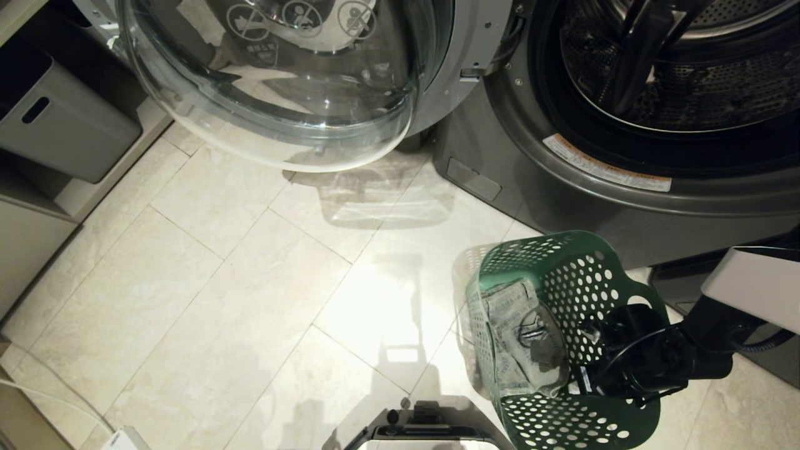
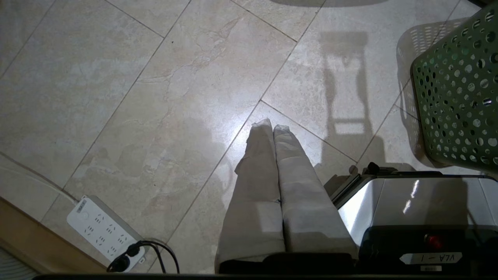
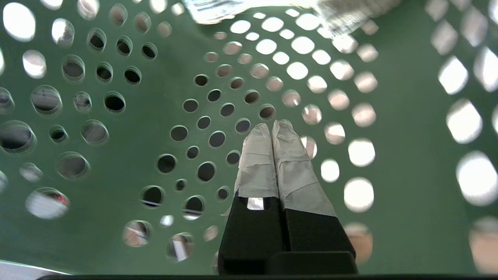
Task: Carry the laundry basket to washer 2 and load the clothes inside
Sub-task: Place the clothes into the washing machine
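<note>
Now | right end effector [image 3: 272,128] closed, empty, inside laundry basket [image 1: 562,350] | left parked, closed

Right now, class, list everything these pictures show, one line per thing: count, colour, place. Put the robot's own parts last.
laundry basket: one, dark green, perforated, standing upright, lower right before the washer.
clothes: one folded pale denim piece, inside the basket.
washer: one, dark grey, upper right, drum open.
washer door: one, clear glass, swung open, upper left.
storage bin: one, grey, on a shelf at far left.
power strip: one, white, on the floor.
floor: pale beige tiles.
right tool: fingers shut, reaching into the basket.
left tool: fingers shut, idle over the floor.
</note>
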Motion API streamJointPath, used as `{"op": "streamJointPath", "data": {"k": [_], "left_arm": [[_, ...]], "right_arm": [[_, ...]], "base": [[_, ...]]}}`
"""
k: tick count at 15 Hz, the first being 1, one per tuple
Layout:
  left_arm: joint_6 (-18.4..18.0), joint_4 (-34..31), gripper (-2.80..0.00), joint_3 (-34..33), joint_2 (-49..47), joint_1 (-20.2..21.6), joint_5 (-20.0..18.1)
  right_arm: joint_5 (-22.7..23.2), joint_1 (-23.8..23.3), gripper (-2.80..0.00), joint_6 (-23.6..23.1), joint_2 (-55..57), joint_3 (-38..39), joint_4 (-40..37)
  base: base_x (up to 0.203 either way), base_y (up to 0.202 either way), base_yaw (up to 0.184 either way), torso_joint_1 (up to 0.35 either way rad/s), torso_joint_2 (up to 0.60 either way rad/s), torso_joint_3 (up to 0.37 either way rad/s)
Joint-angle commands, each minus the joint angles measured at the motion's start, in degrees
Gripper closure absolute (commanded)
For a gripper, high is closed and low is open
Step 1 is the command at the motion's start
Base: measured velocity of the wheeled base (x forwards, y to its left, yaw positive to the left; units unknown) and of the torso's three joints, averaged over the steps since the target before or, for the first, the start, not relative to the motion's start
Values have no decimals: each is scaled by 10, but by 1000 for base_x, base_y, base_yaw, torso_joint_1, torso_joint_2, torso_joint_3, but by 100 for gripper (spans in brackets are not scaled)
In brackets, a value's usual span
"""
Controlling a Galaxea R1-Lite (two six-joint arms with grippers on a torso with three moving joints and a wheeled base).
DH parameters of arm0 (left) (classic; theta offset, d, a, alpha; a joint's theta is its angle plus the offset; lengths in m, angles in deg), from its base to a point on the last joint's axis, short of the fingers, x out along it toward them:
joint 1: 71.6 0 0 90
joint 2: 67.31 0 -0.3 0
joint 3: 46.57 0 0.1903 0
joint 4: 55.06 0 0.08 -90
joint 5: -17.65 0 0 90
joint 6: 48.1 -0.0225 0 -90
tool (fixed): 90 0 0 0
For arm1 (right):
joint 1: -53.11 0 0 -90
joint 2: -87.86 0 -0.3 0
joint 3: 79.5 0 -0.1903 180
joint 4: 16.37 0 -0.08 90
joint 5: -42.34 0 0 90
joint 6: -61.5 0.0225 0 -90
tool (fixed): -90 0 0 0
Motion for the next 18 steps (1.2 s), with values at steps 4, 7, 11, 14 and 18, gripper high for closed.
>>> {"op": "streamJointPath", "data": {"k": [4,7,11,14,18], "left_arm": [[0,0,0,0,-1,0,0],[0,-1,0,0,-1,0,-1],[0,-1,0,0,-1,0,0],[0,0,0,0,-1,0,0],[0,0,0,0,-1,0,0]], "right_arm": [[56,-39,0,-105,70,-14,17],[62,-42,0,-136,86,-28,19],[56,-43,0,-141,85,-66,14],[26,-55,0,-140,90,-110,2],[19,-61,0,-140,97,-173,-15]], "base": [[0,0,0,0,0,0],[0,0,0,0,0,0],[0,0,0,0,0,0],[0,0,0,0,0,0],[0,0,0,0,0,0]]}}
